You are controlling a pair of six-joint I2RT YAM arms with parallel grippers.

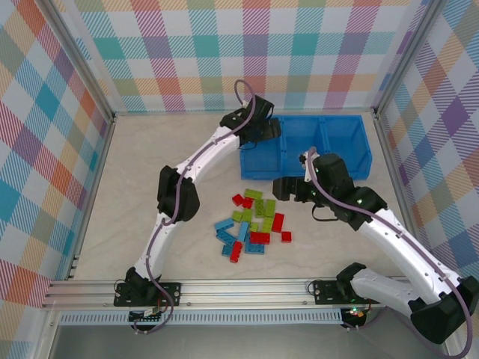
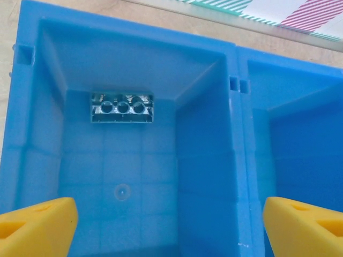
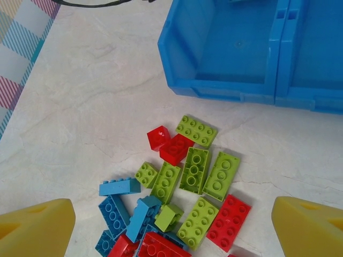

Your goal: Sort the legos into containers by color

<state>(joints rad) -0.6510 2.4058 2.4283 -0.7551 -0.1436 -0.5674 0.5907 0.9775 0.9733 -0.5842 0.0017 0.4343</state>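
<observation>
Barely begun, I judge: one light blue oblong studded plastic brick (image 2: 122, 107) lies upside down in the left compartment of the bright blue plastic bin (image 2: 203, 134). Red, lime and blue legos (image 3: 193, 171) sit heaped just before it. Left gripper (image 2: 170, 225) above that compartment, right gripper (image 3: 171, 225) over the heap, both wide and empty. No readable writing.

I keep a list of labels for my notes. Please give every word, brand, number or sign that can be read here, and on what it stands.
None can be read.
blue bin: no label or number seen on its walls.
legos on the table: any mark on the studs is too small to read.
brick inside the bin: underside up, no writing seen.
checked walls: pattern alone, no words.
</observation>
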